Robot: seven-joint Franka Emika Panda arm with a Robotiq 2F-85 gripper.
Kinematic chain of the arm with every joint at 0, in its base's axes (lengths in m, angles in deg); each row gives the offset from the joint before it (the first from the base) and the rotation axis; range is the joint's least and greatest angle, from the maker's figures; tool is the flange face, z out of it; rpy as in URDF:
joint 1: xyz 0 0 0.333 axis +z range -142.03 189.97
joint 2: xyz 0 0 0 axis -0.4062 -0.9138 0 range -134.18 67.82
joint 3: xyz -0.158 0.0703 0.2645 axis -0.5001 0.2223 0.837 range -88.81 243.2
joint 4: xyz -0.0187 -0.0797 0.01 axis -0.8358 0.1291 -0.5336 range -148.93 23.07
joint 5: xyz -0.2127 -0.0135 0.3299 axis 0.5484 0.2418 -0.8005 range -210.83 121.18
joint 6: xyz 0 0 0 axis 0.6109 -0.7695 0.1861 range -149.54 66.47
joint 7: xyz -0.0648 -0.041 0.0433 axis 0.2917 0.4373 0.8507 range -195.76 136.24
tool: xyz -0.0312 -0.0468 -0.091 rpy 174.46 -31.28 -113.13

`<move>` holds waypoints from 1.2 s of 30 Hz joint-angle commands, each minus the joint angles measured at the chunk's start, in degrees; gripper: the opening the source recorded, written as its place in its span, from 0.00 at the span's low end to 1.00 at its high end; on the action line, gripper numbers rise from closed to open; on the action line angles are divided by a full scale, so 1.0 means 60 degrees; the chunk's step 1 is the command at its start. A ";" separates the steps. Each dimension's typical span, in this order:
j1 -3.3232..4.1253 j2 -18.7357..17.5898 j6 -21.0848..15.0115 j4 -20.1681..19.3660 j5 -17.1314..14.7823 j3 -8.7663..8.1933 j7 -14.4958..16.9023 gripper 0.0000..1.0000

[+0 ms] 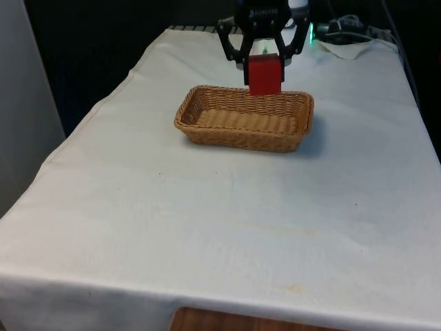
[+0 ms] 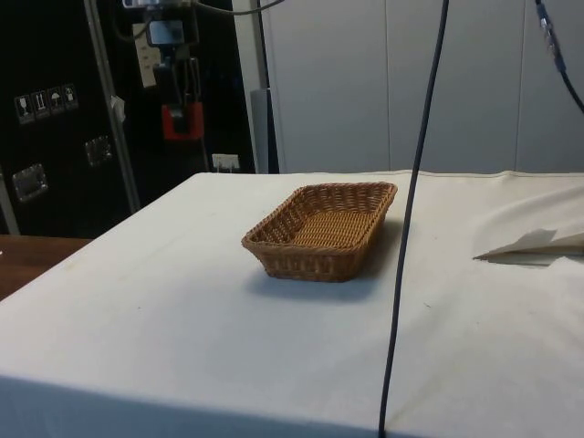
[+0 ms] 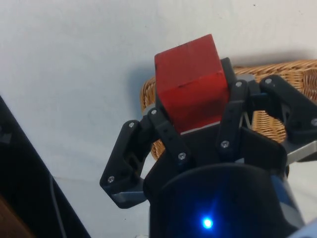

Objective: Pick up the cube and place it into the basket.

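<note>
A red cube (image 1: 264,74) hangs in the air, and my black gripper (image 1: 264,65) is shut on it. The cube (image 2: 182,121) is held well above the table, on the front camera's side of the wicker basket (image 1: 242,118). In the wrist view the cube (image 3: 190,88) sits between the fingers (image 3: 166,131), with a corner of the basket (image 3: 270,99) on the white cloth below it. The basket (image 2: 321,230) is a shallow brown oblong with nothing inside, standing near the middle of the table.
A white cloth (image 1: 227,221) covers the whole table. A crumpled white paper (image 1: 348,48) lies at the far end on the front view's right, seen also as paper (image 2: 534,245) in the side view. A black cable (image 2: 411,219) hangs down in front of the side camera.
</note>
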 commanded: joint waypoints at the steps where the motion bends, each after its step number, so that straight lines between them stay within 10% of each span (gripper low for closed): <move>1: 0.0010 0.0048 0.0019 -0.0048 0.0038 0.0000 0.0019 0.00; 36: 0.0019 0.1853 0.0382 -0.1681 0.0420 -0.0029 0.0477 0.00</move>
